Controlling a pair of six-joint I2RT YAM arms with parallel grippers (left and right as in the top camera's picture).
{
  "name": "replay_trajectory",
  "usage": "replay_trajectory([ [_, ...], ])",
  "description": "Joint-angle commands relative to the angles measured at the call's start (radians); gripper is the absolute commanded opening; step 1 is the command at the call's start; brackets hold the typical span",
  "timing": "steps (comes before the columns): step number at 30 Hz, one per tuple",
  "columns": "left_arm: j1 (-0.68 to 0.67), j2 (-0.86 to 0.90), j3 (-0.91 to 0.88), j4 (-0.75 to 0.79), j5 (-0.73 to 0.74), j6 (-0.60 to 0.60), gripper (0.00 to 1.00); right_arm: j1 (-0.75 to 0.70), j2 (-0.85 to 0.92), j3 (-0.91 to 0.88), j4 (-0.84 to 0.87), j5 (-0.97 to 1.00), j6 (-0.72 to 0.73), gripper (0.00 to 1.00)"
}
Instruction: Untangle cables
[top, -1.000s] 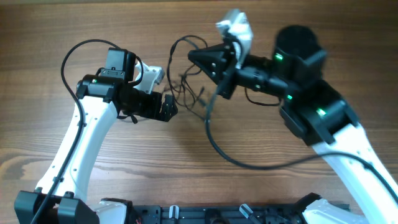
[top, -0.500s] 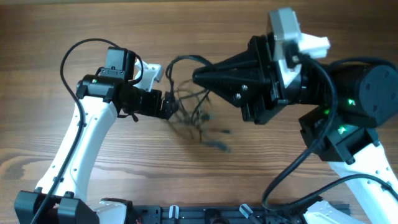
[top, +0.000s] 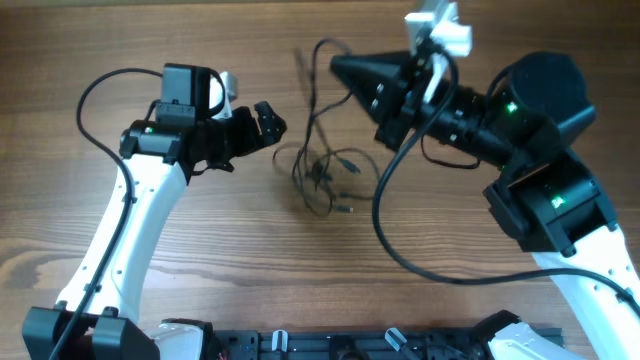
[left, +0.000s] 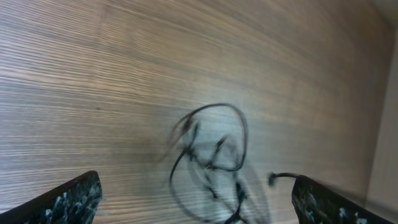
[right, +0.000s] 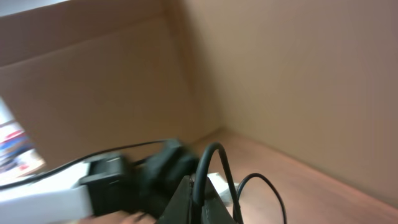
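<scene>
On the table (top: 230, 265), the cable tangle (top: 320, 176) is lying centrally, running 12 to 6 o'clock. The right gripper (top: 340, 70) is pinching one strand, heap at its 7 o'clock. The left gripper (top: 268, 120), fingers spread wide, is sitting nearer, heap at its 4 o'clock

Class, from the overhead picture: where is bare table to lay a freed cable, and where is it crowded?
Free: table far-left corner, behind the left arm; front strip below the cable tangle. Crowded: centre, between left gripper and right gripper.
</scene>
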Motion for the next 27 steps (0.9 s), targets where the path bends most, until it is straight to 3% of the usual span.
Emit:
replay_trajectory([
  [1,0.018,0.005,0.005,-0.006,0.021,-0.051,1.00,-0.047,0.015,0.007,0.010,0.136,-0.020,0.04],
  [7,-0.076,0.018,-0.002,0.006,0.024,-0.044,1.00,-0.050,0.050,0.007,0.033,0.037,-0.016,0.04],
  [13,-0.129,0.074,-0.002,0.132,0.024,-0.105,1.00,-0.050,0.050,0.007,0.038,-0.072,-0.016,0.04],
  [17,-0.134,0.084,-0.002,0.142,0.024,-0.150,0.94,-0.050,0.050,0.007,0.051,-0.074,-0.017,0.04],
  [22,-0.212,0.126,-0.002,0.141,0.024,-0.150,0.93,-0.050,0.050,0.007,0.052,-0.054,-0.017,0.04],
  [25,-0.281,0.189,-0.002,0.146,0.024,-0.211,0.94,-0.050,0.050,0.007,0.051,-0.048,-0.017,0.04],
  [26,-0.297,0.212,-0.002,0.153,0.024,-0.236,0.93,-0.050,0.050,0.007,0.051,-0.048,-0.018,0.04],
  [27,-0.309,0.233,-0.002,0.160,0.024,-0.263,0.84,-0.050,0.050,0.007,0.051,-0.048,-0.018,0.04],
])
